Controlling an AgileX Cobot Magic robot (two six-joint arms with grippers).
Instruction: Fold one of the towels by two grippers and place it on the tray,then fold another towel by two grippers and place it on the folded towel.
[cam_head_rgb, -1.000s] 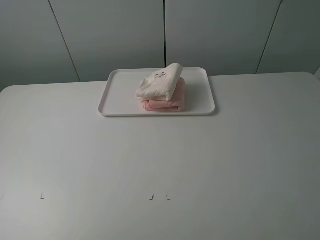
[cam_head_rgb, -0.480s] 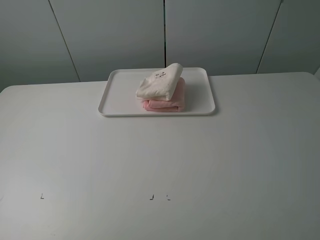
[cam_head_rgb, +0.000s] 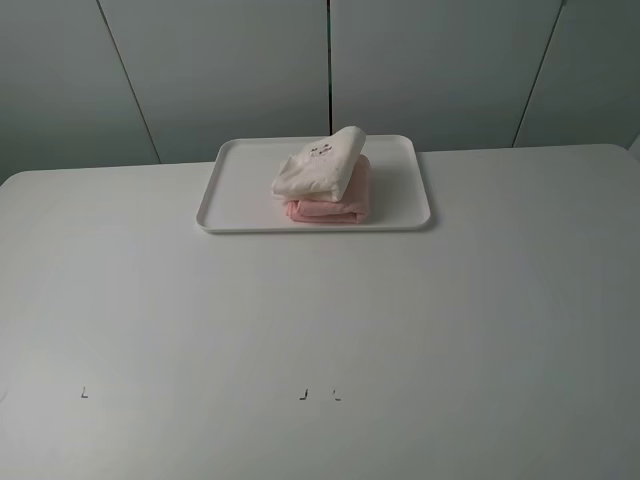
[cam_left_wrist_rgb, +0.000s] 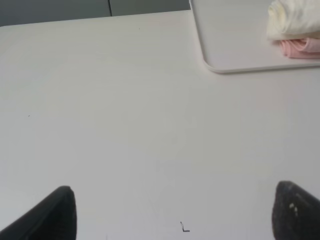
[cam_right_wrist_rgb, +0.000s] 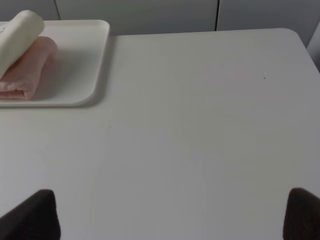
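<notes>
Atop tray (cam_head_rgb: 240, 190): cream towel (cam_head_rgb: 320, 165) over pink towel (cam_head_rgb: 335, 205)

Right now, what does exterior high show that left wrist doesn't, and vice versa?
Only exterior high: the whole white tray, the full stack, and the small dark stitched mark on the cream towel. No gripper appears there.
Only left wrist: the left gripper, open, with fingertips spread wide over the bare table, holding nothing.
Both: the cream towel lying folded on the pink towel on the tray, and a small L-shaped mark on the table.
</notes>
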